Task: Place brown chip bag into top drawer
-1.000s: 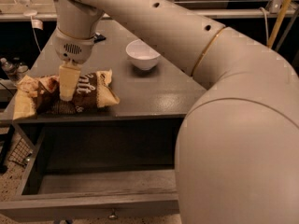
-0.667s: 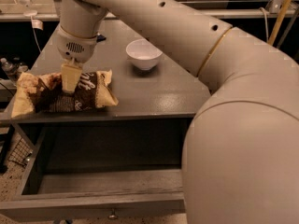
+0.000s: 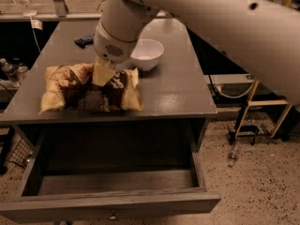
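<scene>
Gripper (image 3: 104,74) slants down at left of centre, its tip clamped on the upper middle of the brown chip bag (image 3: 70,89). Its thick white arm (image 3: 211,18) sweeps in from the upper right. The bag hangs lifted near the front edge of the grey table (image 3: 183,88). A white bowl (image 3: 146,54) sits just behind the wrist. Below, across the bottom of the frame, the top drawer (image 3: 117,205) stands pulled out.

The white lettering on the brown chip bag (image 3: 70,89), beneath the claw (image 3: 104,73), cannot be read.
</scene>
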Available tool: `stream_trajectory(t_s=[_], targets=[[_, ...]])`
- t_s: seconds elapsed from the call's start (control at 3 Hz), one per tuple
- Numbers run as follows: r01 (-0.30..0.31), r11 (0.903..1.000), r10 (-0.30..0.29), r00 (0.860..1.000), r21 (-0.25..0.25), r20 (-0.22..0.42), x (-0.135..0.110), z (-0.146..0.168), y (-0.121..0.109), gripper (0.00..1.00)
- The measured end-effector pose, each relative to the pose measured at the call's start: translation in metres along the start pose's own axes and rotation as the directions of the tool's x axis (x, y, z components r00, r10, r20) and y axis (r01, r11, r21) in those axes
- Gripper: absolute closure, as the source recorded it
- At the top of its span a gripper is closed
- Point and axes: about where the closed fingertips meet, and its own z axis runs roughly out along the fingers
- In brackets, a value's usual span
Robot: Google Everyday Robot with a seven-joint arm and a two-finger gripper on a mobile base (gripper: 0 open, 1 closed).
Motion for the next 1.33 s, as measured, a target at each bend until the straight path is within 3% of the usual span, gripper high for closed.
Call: stream_trajectory(t_s=[0.33, 0.67, 1.0, 1.33], targets=[[-0.064, 0.9960, 0.066, 0.997, 0.062, -0.029, 0.040, -0.021, 0.022, 1.00], [-0.142, 0.9859, 0.148, 0.987, 0.088, -0.056, 0.069, -0.037, 0.049, 1.00], [-0.169, 0.9833, 0.174, 0.983, 0.068, -0.065, 0.080, -0.049, 0.070, 1.00], [-0.150, 0.9875, 0.149, 0.988, -0.048, -0.033, 0.072, -0.041, 0.102, 1.00]])
